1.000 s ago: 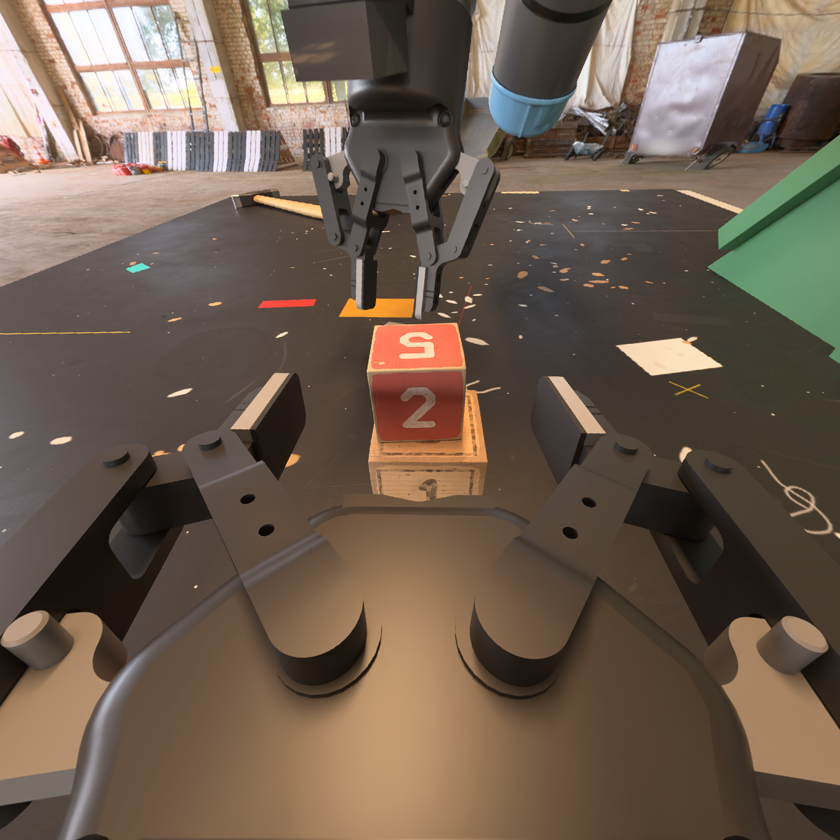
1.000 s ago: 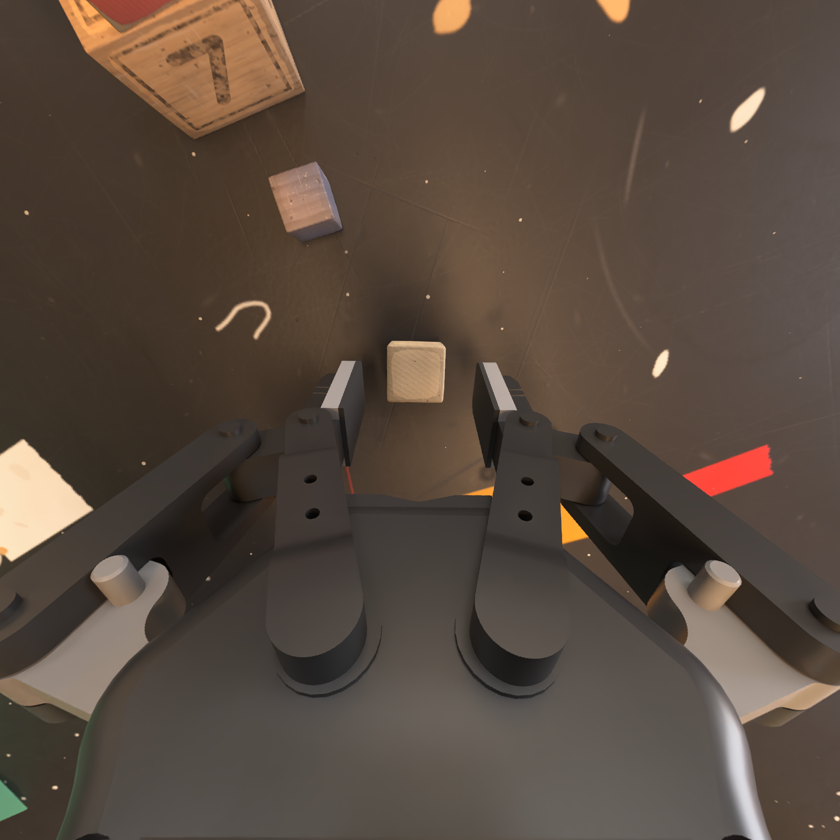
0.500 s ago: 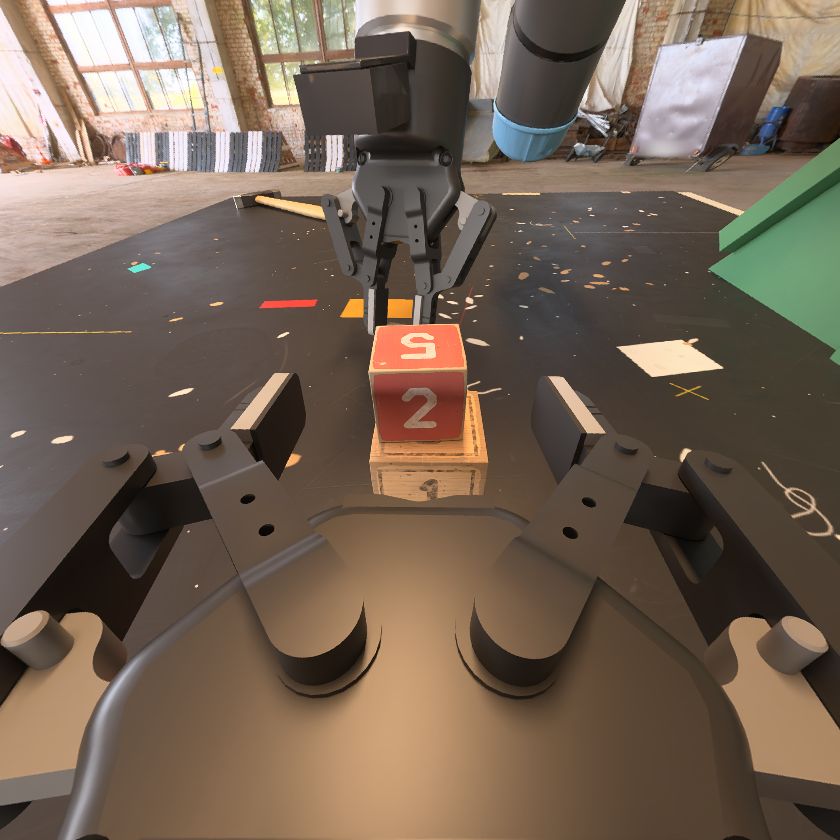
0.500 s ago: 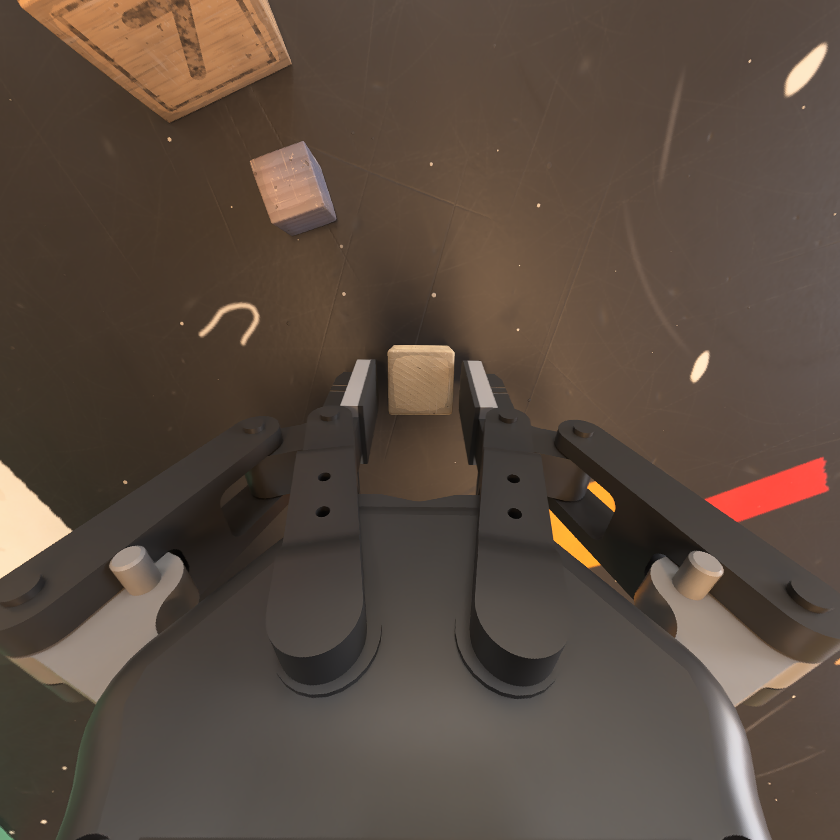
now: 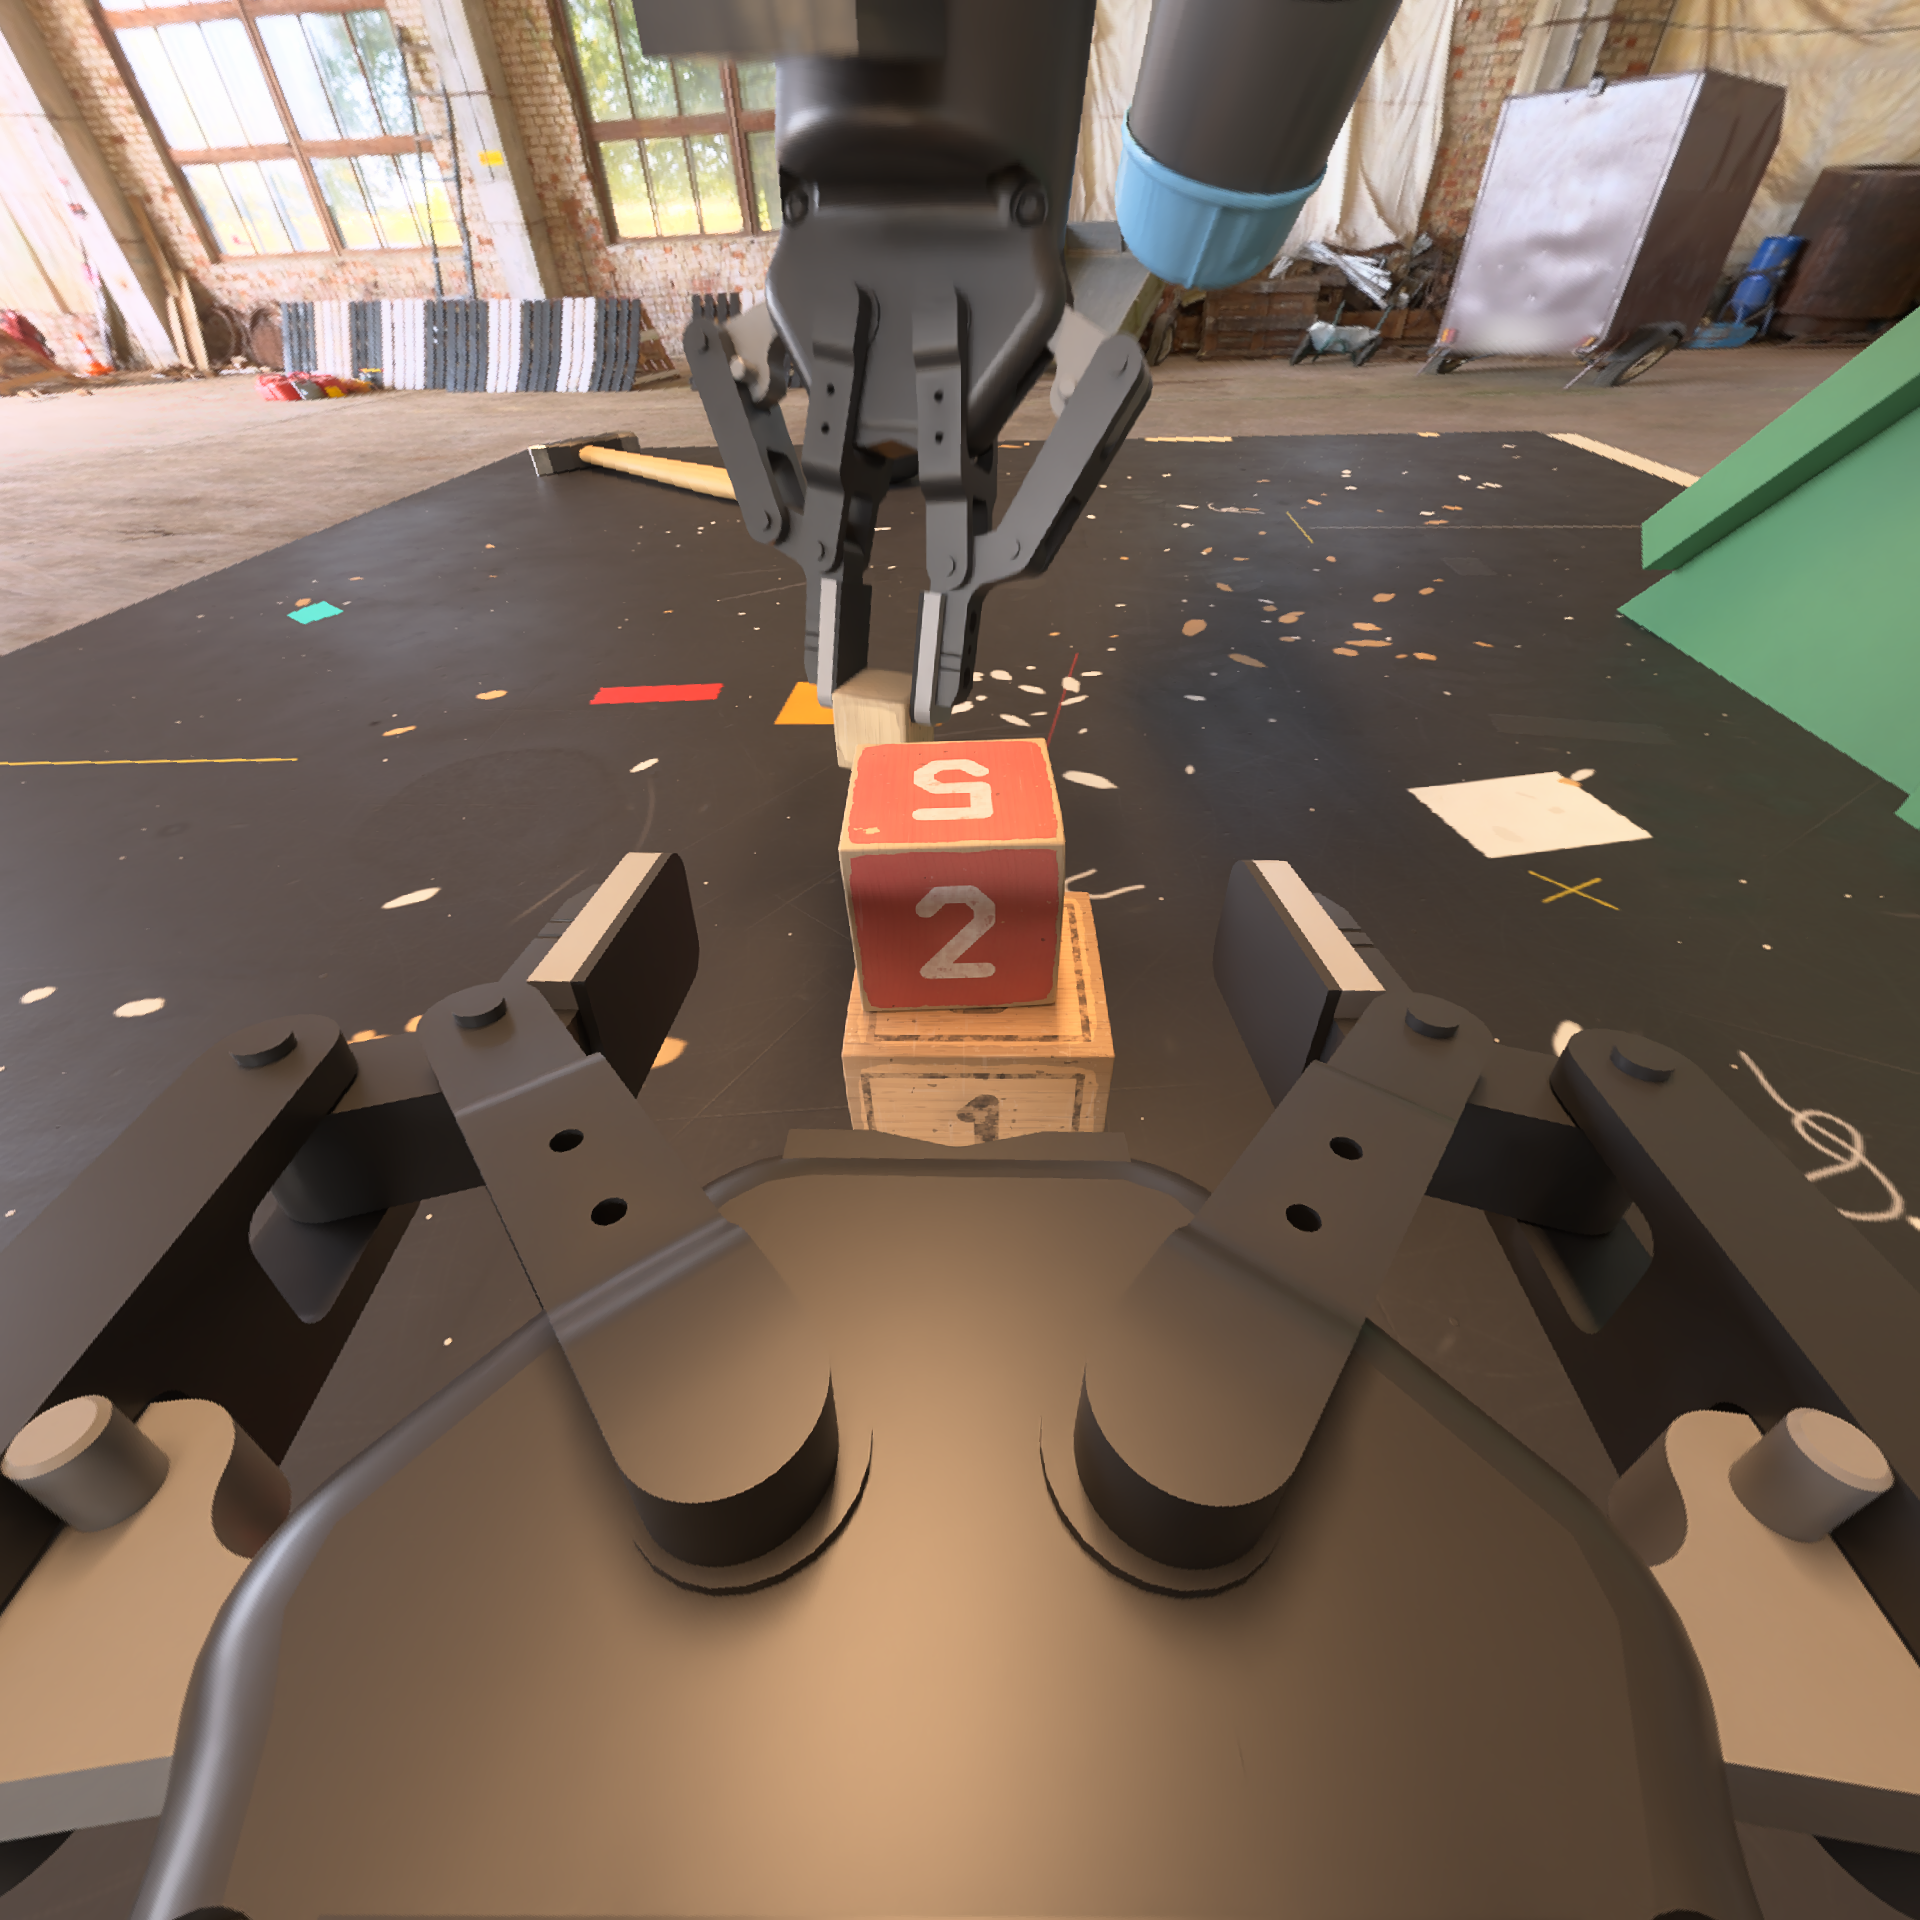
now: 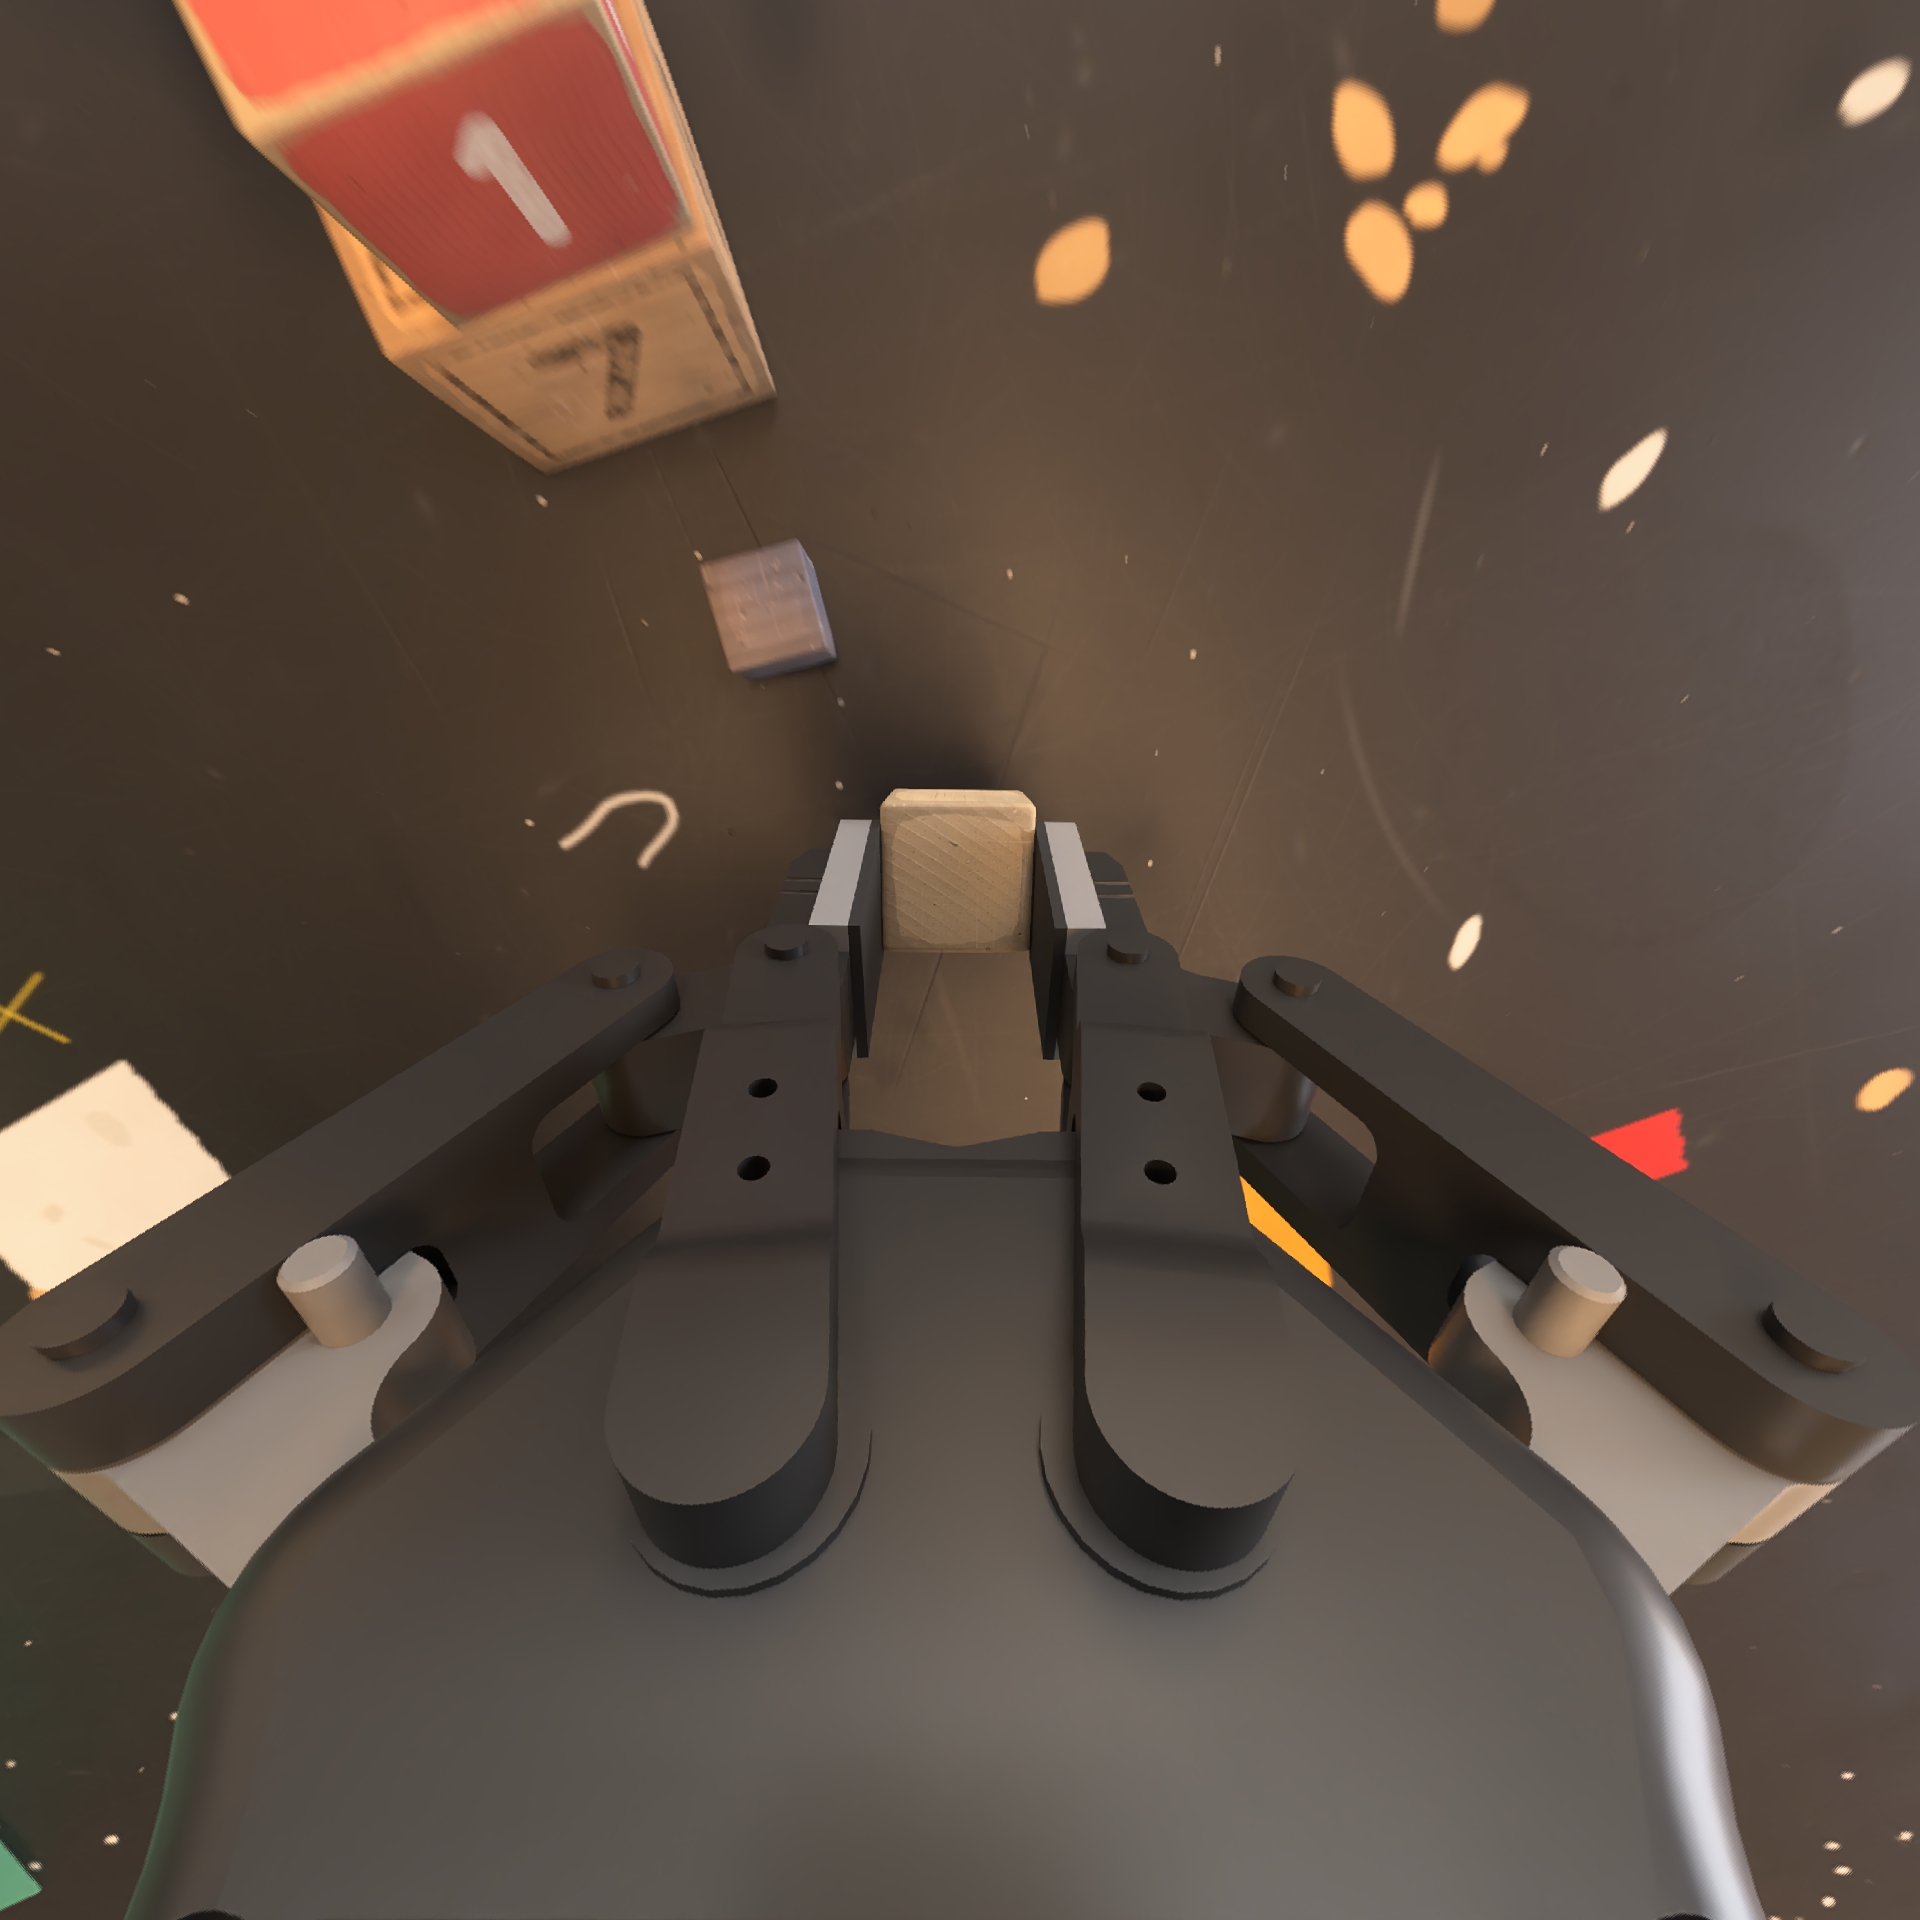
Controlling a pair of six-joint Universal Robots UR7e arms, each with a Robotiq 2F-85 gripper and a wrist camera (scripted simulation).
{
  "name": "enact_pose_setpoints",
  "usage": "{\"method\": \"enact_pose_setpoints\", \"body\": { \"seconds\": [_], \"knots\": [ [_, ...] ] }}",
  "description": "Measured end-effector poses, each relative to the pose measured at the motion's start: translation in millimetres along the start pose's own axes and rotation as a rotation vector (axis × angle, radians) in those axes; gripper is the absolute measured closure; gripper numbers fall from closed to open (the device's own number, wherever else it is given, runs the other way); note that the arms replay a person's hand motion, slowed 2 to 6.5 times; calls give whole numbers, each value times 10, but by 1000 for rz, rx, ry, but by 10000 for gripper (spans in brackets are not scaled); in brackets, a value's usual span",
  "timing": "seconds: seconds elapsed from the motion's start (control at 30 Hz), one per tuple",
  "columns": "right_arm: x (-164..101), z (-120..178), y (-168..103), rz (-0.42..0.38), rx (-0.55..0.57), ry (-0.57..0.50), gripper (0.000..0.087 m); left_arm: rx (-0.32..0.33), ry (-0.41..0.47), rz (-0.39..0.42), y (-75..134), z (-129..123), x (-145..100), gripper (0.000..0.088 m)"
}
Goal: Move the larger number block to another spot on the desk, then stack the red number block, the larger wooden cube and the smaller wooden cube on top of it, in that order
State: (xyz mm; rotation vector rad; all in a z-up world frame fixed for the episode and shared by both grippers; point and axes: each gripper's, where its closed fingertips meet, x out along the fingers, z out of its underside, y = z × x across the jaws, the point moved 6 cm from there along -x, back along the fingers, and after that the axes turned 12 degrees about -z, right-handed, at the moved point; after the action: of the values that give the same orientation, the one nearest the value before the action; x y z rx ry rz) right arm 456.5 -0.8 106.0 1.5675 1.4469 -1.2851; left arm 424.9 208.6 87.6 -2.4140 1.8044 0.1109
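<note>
The red number block (image 5: pixel 951 914) sits on the larger wooden number block (image 5: pixel 977 1081) on the dark desk. My left gripper (image 5: pixel 961 909) is open and empty, its fingers on either side just in front of this stack. Behind the stack my right gripper (image 5: pixel 883 696) is shut on a pale wooden cube (image 5: pixel 871 717) and holds it above the desk. In the right wrist view the pale cube (image 6: pixel 956 873) sits between the pads of my right gripper (image 6: pixel 956 883). A grey wooden cube (image 6: pixel 769 608) lies on the desk between it and the stack, red block (image 6: pixel 478 177) on number block (image 6: pixel 582 384).
A green slab (image 5: pixel 1808 623) rises at the right edge. A hammer (image 5: pixel 644 468) lies at the far side of the desk. A white square patch (image 5: pixel 1522 810) and small red, orange and teal marks are flat on the surface.
My right gripper came down around the pale cube, shut on it and lifted it off the desk. The stack and my left gripper have not moved.
</note>
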Motion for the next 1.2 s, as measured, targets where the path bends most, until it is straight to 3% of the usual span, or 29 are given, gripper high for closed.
{"method": "enact_pose_setpoints", "body": {
  "seconds": [0.47, 0.8, 1.2],
  "knots": [
    [-349, -716, -369, -80, -221, 0, 624, 7, -2, -1, 6, 1, 2, 23],
    [-296, -1033, -485, -101, -285, -48, 624, 8, -3, 0, 8, 1, 3, 23],
    [-164, -1133, -527, -131, -295, -70, 624, 10, -6, 3, 11, 3, 5, 23]
  ]
}}
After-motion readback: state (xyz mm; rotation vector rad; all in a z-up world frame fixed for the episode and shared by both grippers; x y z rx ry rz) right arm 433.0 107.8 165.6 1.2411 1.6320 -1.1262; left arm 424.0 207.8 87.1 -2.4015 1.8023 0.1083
